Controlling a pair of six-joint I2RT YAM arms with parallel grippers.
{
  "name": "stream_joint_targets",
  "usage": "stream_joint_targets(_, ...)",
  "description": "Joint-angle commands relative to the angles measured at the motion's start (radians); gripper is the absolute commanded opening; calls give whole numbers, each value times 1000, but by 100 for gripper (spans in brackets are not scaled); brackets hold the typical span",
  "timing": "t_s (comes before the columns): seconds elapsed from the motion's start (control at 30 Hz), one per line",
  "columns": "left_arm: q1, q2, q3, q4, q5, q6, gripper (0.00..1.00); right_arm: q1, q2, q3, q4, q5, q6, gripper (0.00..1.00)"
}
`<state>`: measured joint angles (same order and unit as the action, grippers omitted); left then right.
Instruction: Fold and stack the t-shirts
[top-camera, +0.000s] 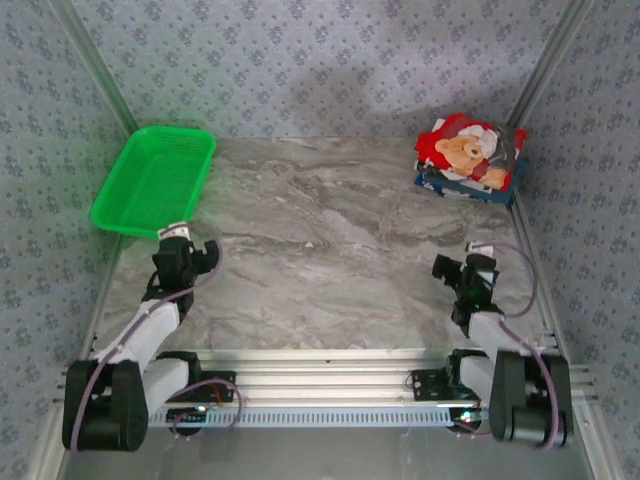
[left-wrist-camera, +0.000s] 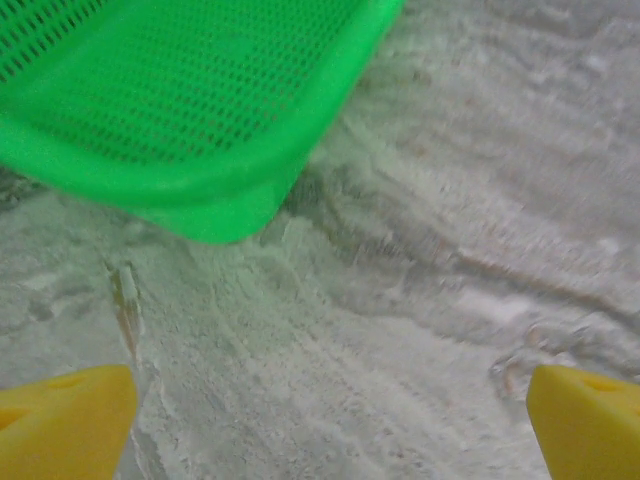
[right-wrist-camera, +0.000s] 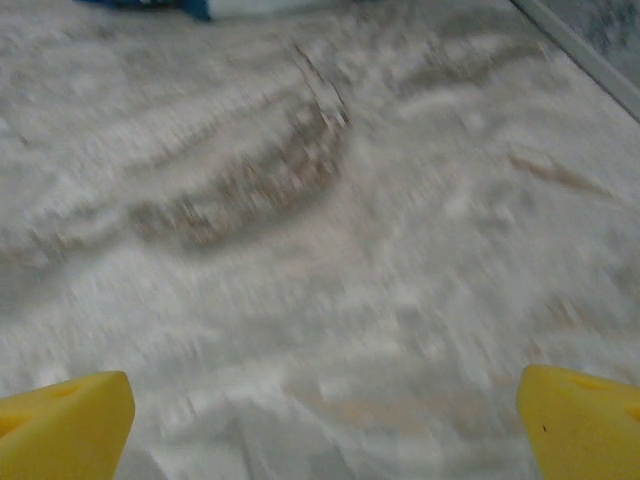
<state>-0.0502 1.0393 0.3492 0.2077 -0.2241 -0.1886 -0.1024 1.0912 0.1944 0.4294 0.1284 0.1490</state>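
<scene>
The t-shirts (top-camera: 468, 158) lie piled at the table's far right corner, a bright red one with a brown teddy-bear print on top, white and navy cloth under it. A strip of navy and white cloth (right-wrist-camera: 190, 7) shows at the top edge of the right wrist view. My left gripper (top-camera: 178, 240) is open near the left side, just in front of the green basket, nothing between its yellow fingertips (left-wrist-camera: 65, 420). My right gripper (top-camera: 478, 258) is open over bare table at the near right, well short of the pile, its yellow fingertips (right-wrist-camera: 60, 425) wide apart.
A green plastic mesh basket (top-camera: 152, 180) stands at the far left; its corner (left-wrist-camera: 215, 215) is close ahead of the left gripper. Patterned walls and metal rails (top-camera: 550, 60) close in the grey marble table (top-camera: 320, 240).
</scene>
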Motion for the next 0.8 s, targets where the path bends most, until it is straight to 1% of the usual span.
stream_joint_targets(0.0, 20, 100, -30, 330, 30, 69, 100, -6, 173, 72, 342, -39, -23, 100)
stream_joint_targets(0.03, 23, 144, -42, 395, 29, 65, 100, -6, 225, 101, 370, -61, -52, 100)
stream_joint_targets(0.1, 27, 211, -38, 478, 33, 56, 100, -10, 290, 155, 331, -91, -67, 100)
stream_joint_targets(0.13, 26, 249, -26, 515, 61, 97, 100, -8, 324, 149, 373, -111, -76, 100)
stream_joint_targets(0.17, 27, 268, 7, 478, 69, 122, 100, -5, 338, 144, 406, -138, -94, 100)
stream_joint_targets(0.2, 30, 297, 8, 527, 68, 142, 100, 6, 337, 151, 383, -129, -104, 100)
stream_joint_targets(0.23, 37, 329, -1, 585, 85, 157, 100, 12, 351, 148, 400, -127, -108, 100)
stream_joint_targets(0.33, 61, 500, 4, 744, 161, 159, 100, 31, 432, 152, 468, -88, -113, 100)
stream_joint_targets(0.37, 63, 514, 24, 720, 196, 174, 100, 46, 433, 164, 449, -61, -123, 100)
stream_joint_targets(0.4, 67, 483, 51, 604, 203, 173, 100, 53, 426, 172, 415, -45, -124, 100)
stream_joint_targets(0.43, 70, 500, 43, 669, 206, 171, 100, 55, 434, 166, 450, -44, -127, 100)
stream_joint_targets(0.47, 74, 506, 40, 671, 216, 169, 100, 56, 427, 169, 434, -41, -128, 100)
stream_joint_targets(0.5, 77, 491, 56, 608, 221, 166, 100, 59, 428, 168, 431, -38, -130, 100)
stream_joint_targets(0.53, 82, 499, 64, 618, 222, 159, 100, 65, 431, 166, 444, -32, -135, 100)
stream_joint_targets(0.63, 87, 498, 62, 617, 226, 156, 100, 88, 431, 183, 409, 0, -156, 100)
stream_joint_targets(0.77, 87, 498, 63, 612, 227, 155, 100, 83, 431, 185, 405, -25, -157, 100)
